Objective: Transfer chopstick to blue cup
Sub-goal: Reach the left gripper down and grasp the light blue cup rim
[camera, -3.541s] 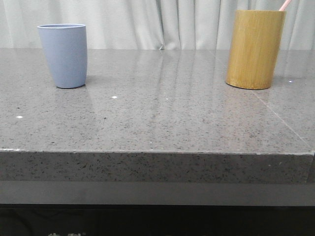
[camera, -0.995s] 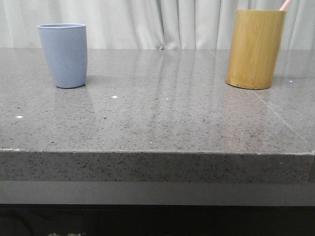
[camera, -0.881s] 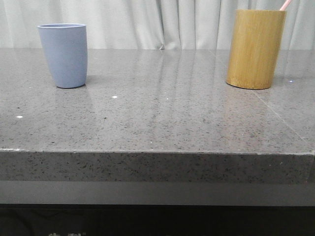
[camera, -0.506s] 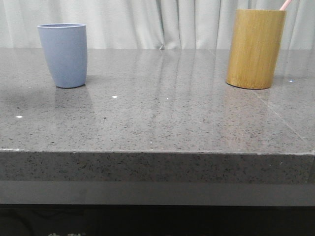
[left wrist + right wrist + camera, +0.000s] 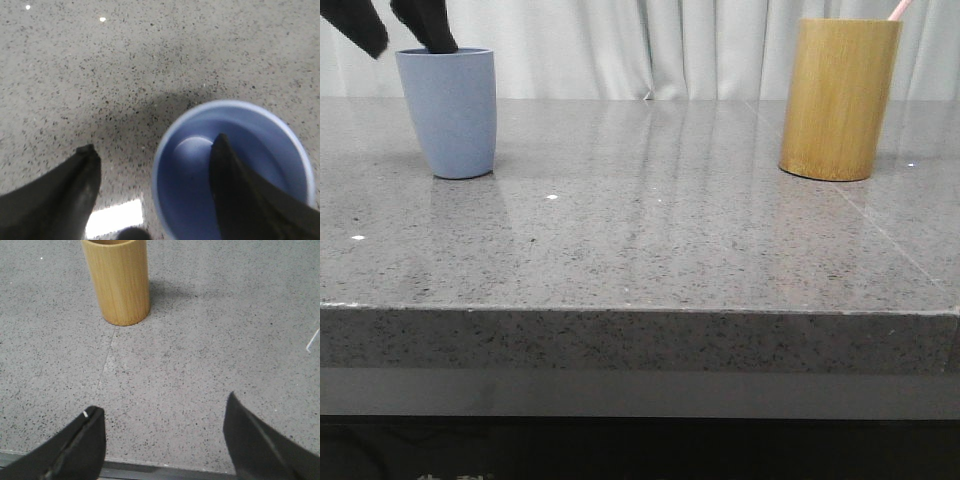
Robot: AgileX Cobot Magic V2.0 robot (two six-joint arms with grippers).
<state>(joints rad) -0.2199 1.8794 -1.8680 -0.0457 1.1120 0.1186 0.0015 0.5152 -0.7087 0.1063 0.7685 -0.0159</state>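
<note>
Chopstick: a pale pink tip pokes out of the bamboo holder at the far right of the grey stone table, leaning toward the right.

Going left to right in the front view, the left gripper hangs at the top left corner, just over the blue cup. Its dark fingers are spread apart with nothing between them. From the left wrist camera, one finger reaches over the cup's open mouth, while the other sits outside the rim, above the bare table.

The middle of the table is plain speckled stone with small white flecks.

From the right wrist camera, the right gripper is spread wide and holds nothing, well short of the bamboo holder.
</note>
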